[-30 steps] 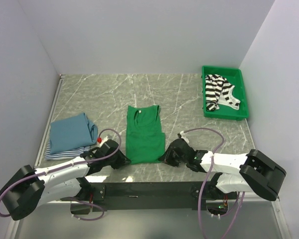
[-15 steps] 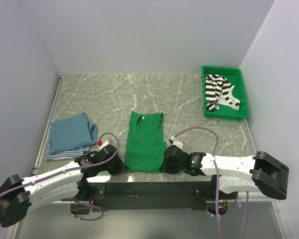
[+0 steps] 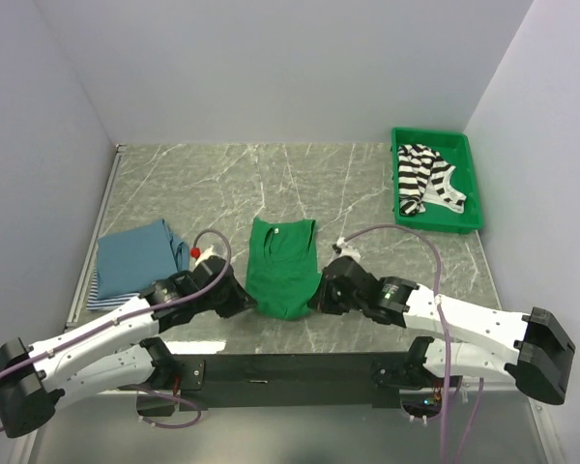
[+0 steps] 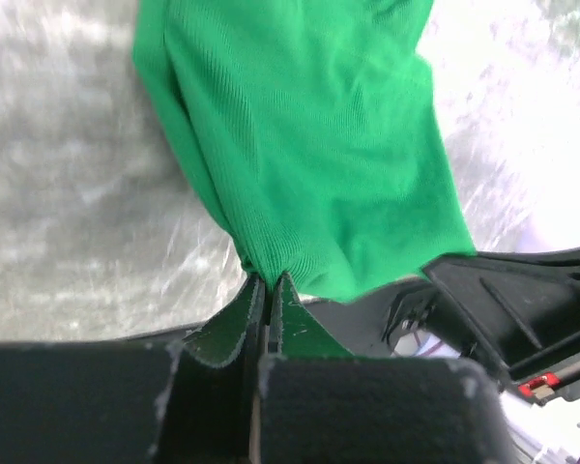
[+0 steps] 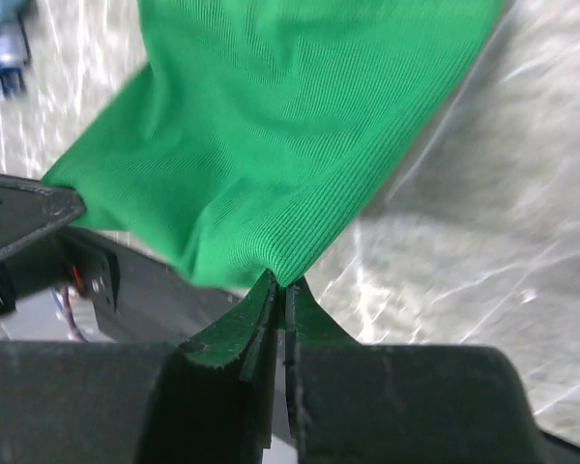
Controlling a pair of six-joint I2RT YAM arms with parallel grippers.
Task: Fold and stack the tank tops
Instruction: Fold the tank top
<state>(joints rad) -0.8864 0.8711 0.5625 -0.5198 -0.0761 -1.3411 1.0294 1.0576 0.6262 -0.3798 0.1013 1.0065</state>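
A plain green tank top (image 3: 282, 266) lies in the middle of the table, its near hem raised. My left gripper (image 3: 240, 302) is shut on the hem's left corner (image 4: 261, 275). My right gripper (image 3: 319, 298) is shut on the hem's right corner (image 5: 282, 278). The green cloth (image 4: 309, 145) (image 5: 271, 126) hangs away from both pairs of fingers toward the far side. A solid blue top (image 3: 140, 256) sits folded on a blue-white striped one (image 3: 106, 298) at the left. A black-and-white striped top (image 3: 423, 179) lies crumpled in the bin.
A rigid green plastic bin (image 3: 472, 184) stands at the back right of the marble table (image 3: 213, 184). White walls close in the left, far and right sides. A black rail (image 3: 280, 367) runs along the near edge between the arm bases.
Both grippers closed on the green top's near hem corners and lifted them, moving away from the near edge. The top now looks shorter, its hem bunched and raised.
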